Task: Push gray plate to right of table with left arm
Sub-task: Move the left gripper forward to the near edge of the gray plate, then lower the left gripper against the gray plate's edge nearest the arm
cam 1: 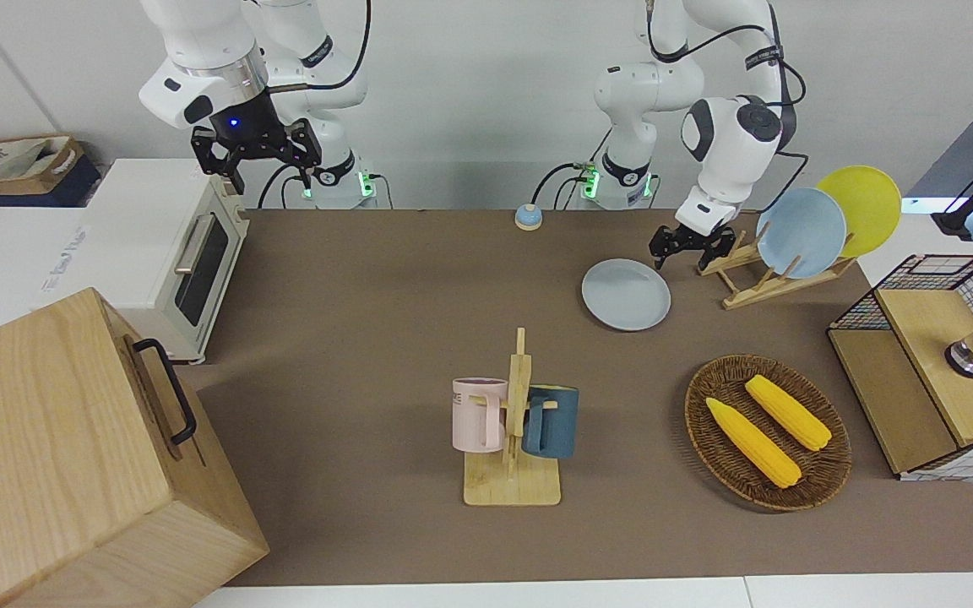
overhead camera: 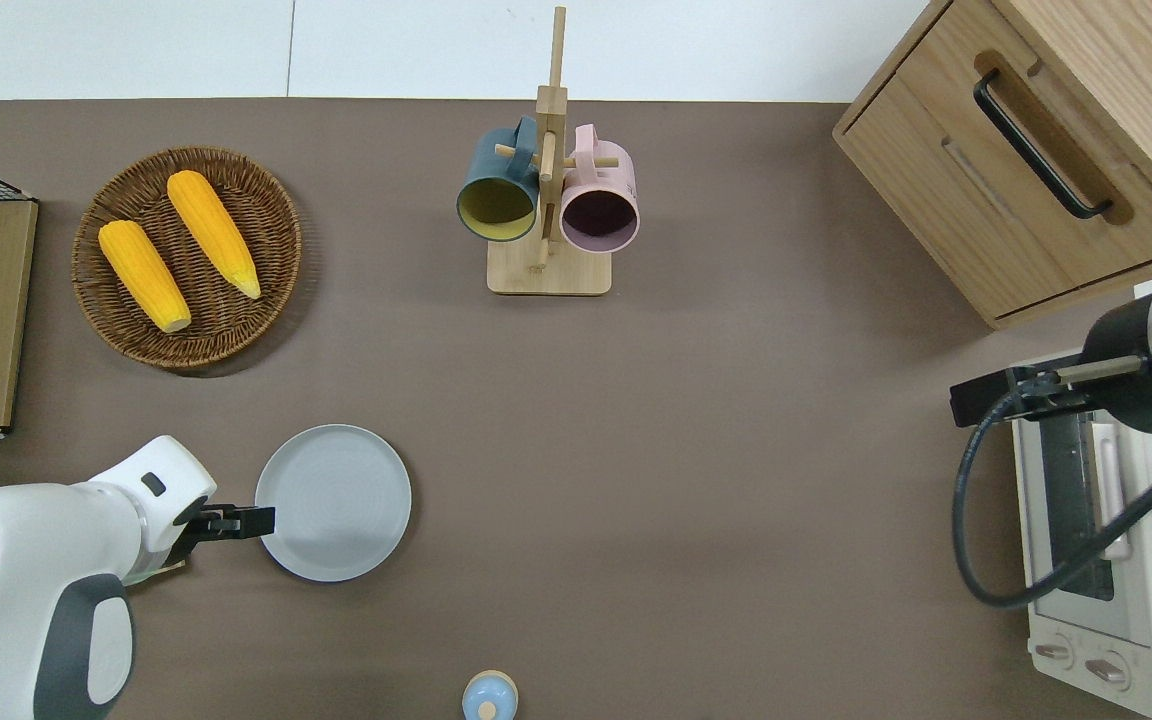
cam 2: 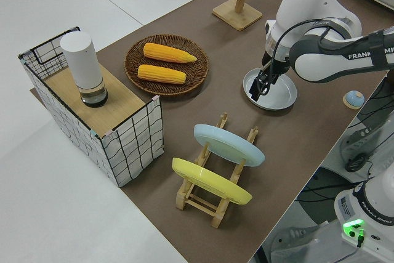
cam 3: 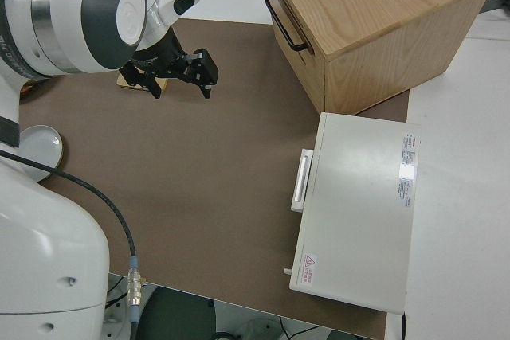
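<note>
The gray plate (cam 1: pixel 626 294) lies flat on the brown table (cam 1: pixel 368 338), toward the left arm's end; it also shows in the overhead view (overhead camera: pixel 333 502) and the left side view (cam 2: pixel 274 93). My left gripper (cam 1: pixel 684 252) is still well above the table, near the plate's rim on the side toward the left arm's end of the table (overhead camera: pixel 254 521) (cam 2: pixel 260 88). Its fingers are open and hold nothing. They do not touch the rim. The right arm is parked, its gripper (cam 1: pixel 270 175) open and empty.
A wooden rack holds a sky-blue plate (cam 1: pixel 801 232) and a yellow plate (cam 1: pixel 862 207) beside the left gripper. A wicker basket (cam 1: pixel 833 469) with two corn cobs, a mug rack (cam 1: pixel 512 485), a small blue knob (cam 1: pixel 527 218), a toaster oven (cam 1: pixel 149 245) and a wooden cabinet (cam 1: pixel 73 456) stand around.
</note>
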